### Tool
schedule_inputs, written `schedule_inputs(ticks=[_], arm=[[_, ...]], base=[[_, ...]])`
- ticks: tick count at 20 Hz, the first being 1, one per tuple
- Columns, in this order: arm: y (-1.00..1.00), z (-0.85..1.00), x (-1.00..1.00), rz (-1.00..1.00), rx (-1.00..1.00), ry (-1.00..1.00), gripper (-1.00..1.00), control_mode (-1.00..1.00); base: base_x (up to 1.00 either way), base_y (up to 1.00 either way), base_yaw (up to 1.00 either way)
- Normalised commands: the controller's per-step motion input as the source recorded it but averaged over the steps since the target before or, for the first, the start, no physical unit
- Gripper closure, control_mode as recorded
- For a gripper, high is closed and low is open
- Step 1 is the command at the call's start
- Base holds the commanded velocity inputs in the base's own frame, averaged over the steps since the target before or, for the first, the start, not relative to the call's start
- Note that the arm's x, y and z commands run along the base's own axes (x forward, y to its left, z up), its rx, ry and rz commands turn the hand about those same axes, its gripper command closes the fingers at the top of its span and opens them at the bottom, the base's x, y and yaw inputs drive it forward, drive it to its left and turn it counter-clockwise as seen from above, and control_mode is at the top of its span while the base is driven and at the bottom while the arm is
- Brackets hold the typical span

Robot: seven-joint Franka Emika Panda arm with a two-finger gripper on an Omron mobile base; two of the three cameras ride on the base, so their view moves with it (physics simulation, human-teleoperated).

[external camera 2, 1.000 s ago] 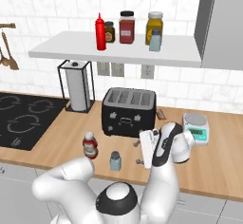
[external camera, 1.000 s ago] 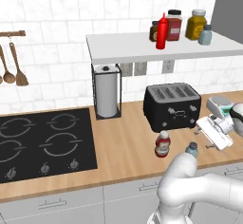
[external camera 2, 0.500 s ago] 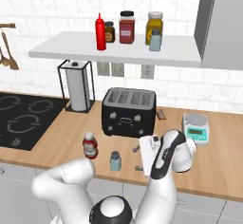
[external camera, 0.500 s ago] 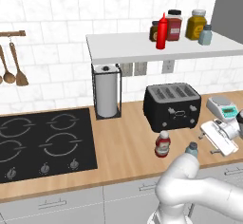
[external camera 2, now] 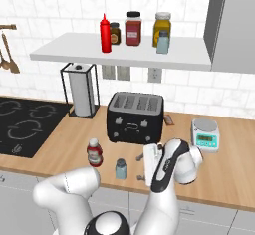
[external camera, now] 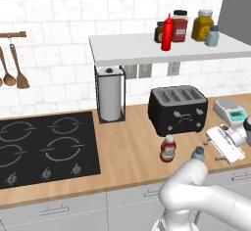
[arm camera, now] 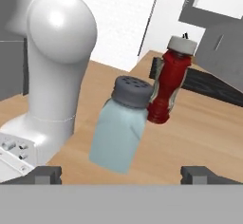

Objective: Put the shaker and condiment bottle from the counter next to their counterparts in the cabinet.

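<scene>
The shaker [external camera: 198, 152] [external camera 2: 121, 169], small and pale blue with a grey cap, stands upright on the counter [external camera: 127, 147] in front of the toaster. Just left of it is the condiment bottle [external camera: 168, 148] [external camera 2: 94, 152], squat and red with a white cap. My gripper [external camera: 214, 149] [external camera 2: 141, 167] hovers low to the shaker's right, open and pointing at it. In the hand view the shaker [arm camera: 121, 133] sits close ahead between the spread tips of the gripper [arm camera: 123, 174], with the bottle [arm camera: 168, 88] behind it. On the cabinet [external camera: 147, 49] stand the red squeeze bottle [external camera: 167, 33] and a second shaker [external camera: 212, 36].
A black toaster [external camera: 179, 110] stands behind the two items, and a small scale [external camera: 229, 110] is at the right. Left of the toaster are a paper towel holder [external camera: 110, 100] and the hob [external camera: 44, 144]. Three jars share the shelf.
The hand has dropped a little toward the counter and come closer to the shaker. The jaws stay wide; the shaker and bottle have not moved.
</scene>
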Motion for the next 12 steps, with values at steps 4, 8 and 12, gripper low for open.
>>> schedule_inputs(ticks=[4,8,12], arm=[[0.1,0.0,0.01,0.0,-0.04,0.12,-1.0,-1.0],[0.0,0.0,0.05,0.0,-0.03,0.16,-1.0,-1.0],[0.0,0.0,0.0,0.0,-0.03,0.12,-1.0,-1.0]], base=[[0.0,0.0,0.0],[0.0,0.0,0.0],[0.0,0.0,0.0]])
